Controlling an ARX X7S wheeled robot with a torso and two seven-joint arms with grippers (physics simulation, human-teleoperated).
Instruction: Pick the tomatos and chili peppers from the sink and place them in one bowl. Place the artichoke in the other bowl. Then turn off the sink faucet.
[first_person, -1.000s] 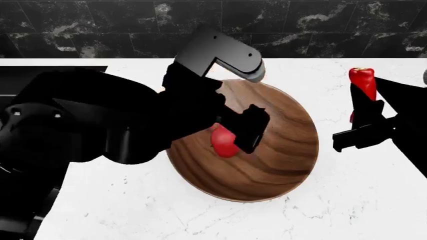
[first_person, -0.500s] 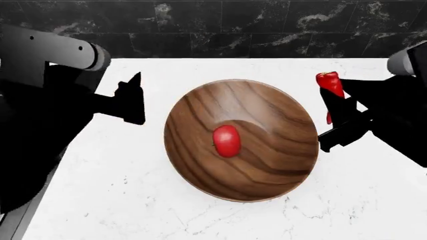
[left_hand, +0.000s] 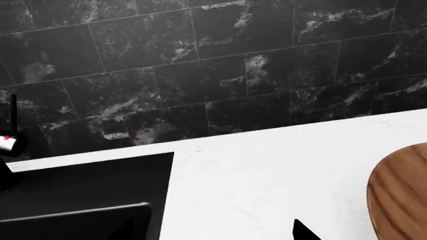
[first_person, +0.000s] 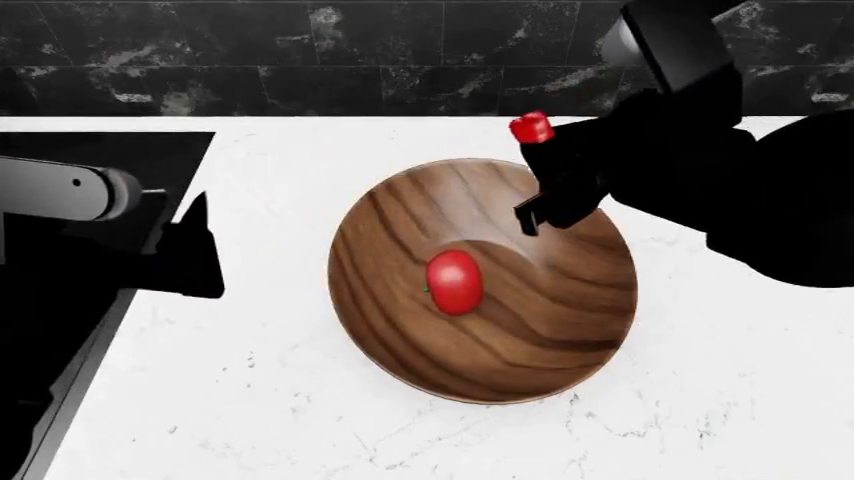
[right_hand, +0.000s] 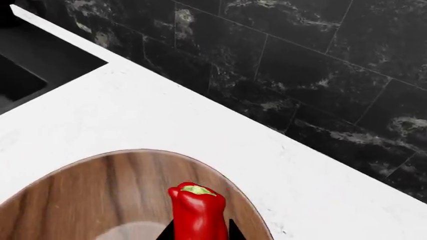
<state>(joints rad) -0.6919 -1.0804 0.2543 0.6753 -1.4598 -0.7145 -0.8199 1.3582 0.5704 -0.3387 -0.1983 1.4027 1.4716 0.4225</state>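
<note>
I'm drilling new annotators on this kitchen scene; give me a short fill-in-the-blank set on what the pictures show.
1. The tomato lies inside the ___ bowl.
2. The right tool grips a red ___ above the bowl's rim.
3. The left tool holds ___.
4. The countertop is ___ marble.

Missing: wooden; chili pepper; nothing; white

Even, bright, sharp render: the white counter (first_person: 267, 400) shows almost no shadows, and the arms are black silhouettes.
</note>
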